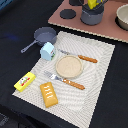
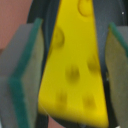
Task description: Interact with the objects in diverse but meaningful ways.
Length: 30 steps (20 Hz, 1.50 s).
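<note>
A striped cloth mat [image 1: 95, 75] lies on a dark bench [image 1: 15, 20]. At the mat's centre sits a round tan plate [image 1: 68, 66]. A knife [image 1: 80, 57] lies just beside the plate on its far side, and a fork [image 1: 64, 80] just beside it on the near side (both have orange handles).

At the mat's far corner toward the exterior view's left, a grey saucepan [image 1: 44, 35] rests with its long handle pointing out over the bench. A small light blue carton [image 1: 48, 51] stands just beside the pan, on the mat. Near the mat's near edge lie a yellow box [image 1: 24, 81] with a red label and, beside it, an orange-brown scored bread block [image 1: 49, 94].

Farther back, a pinkish board [image 1: 75, 22] carries a grey cup [image 1: 92, 14] and a bowl [image 1: 122, 17].

In the wrist view, a yellow cheese wedge [image 2: 75, 65] with round holes fills the space between the two padded fingers [image 2: 22, 75] of the end effector [image 2: 70, 67]. The fingers stand at either side of the wedge; whether they press on it or leave a small gap cannot be told. The exterior view shows the cheese above the grey cup on the pinkish board.
</note>
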### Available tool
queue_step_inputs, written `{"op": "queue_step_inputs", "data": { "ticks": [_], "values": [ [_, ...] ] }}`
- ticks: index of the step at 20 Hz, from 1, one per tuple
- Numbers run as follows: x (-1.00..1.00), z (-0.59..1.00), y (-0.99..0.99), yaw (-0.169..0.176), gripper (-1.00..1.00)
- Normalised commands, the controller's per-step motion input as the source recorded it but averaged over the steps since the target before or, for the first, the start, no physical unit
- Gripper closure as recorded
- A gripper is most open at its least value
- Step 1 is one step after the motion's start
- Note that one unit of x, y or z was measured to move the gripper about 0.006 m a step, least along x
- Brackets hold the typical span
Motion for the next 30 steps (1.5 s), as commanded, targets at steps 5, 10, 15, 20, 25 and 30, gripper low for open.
{"op": "queue_step_inputs", "data": {
  "ticks": [5,10,15,20,25,30],
  "values": [
    [-0.01,0.63,0.3,0.0,-1.0],
    [-0.01,0.96,0.23,0.0,-1.0],
    [-0.07,0.67,-0.12,-0.011,-1.0],
    [-0.27,0.21,-0.5,-0.019,-1.0],
    [-0.43,-0.03,-0.73,-0.007,-1.0],
    [-0.33,-0.01,-0.79,0.0,-1.0]
  ]
}}
